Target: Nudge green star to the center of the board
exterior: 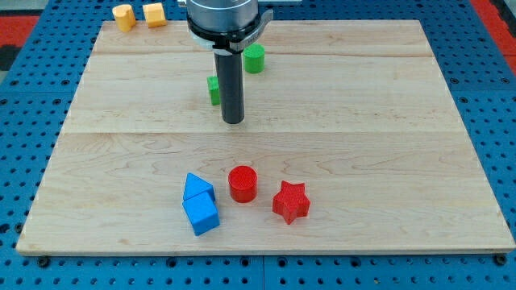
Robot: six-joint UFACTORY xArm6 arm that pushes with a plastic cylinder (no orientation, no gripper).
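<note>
My tip rests on the wooden board, a little above its middle. A green block sits just to the upper left of the tip. It touches the rod's left side and the rod hides part of it, so I cannot make out its shape. A second green block, rounded in look, lies further up, just right of the rod.
Two yellow blocks lie at the board's top left edge. Near the view's bottom are two blue blocks touching each other, a red cylinder and a red star.
</note>
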